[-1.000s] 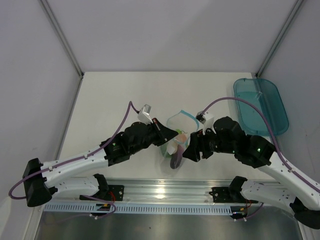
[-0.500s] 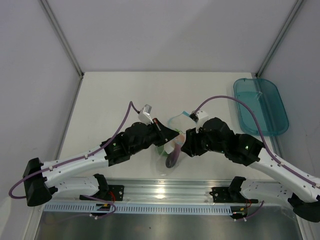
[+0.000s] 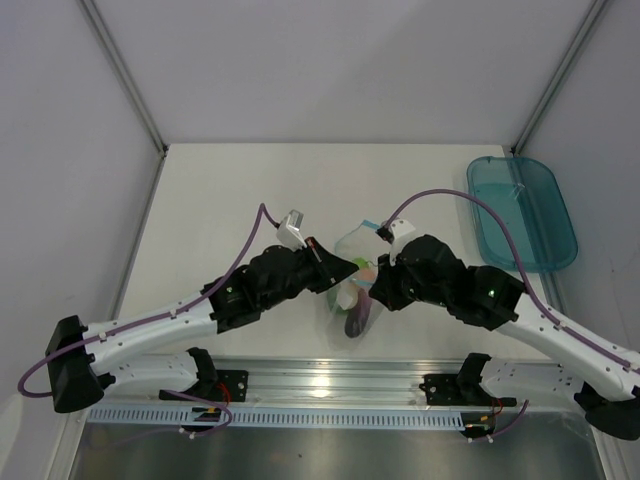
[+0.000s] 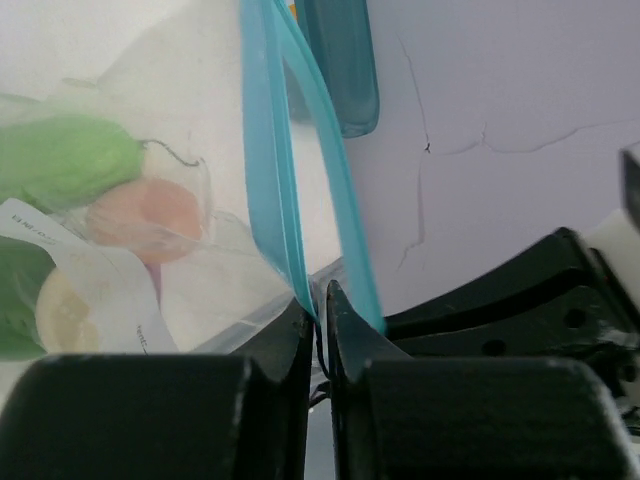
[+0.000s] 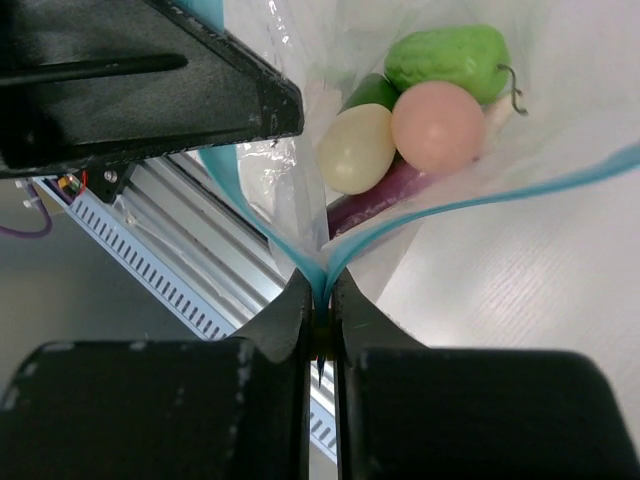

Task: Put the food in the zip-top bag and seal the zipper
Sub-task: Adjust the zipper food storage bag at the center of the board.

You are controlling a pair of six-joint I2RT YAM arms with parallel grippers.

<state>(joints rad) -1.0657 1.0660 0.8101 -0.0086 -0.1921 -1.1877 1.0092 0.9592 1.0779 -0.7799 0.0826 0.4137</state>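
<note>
- Right wrist view: the food is already inside the zip-top bag. The pink ball, whitish egg, green pepper and purple piece are bunched together, touching, deep in the bag.
- The bag is held between the two wrists over the near-middle of the counter. I cannot tell whether it hangs free or rests on the surface.
- The two teal lips of the zipper meet at the right pinch and stand apart at the left one, so the mouth is not yet sealed.
- The right fingers are clenched on one end of the zipper, with both lips squeezed together in the narrow gap.
- The left fingers are clenched on only one lip of the mouth, with the other lip passing beside them.
- The likely reason for this hold is that the right grip keeps the lips together at one end for pressing shut. Loading looks done; only the sealing is left.
- The teal tray sits at the counter's far right, well apart from the bag and seemingly not involved.
</note>
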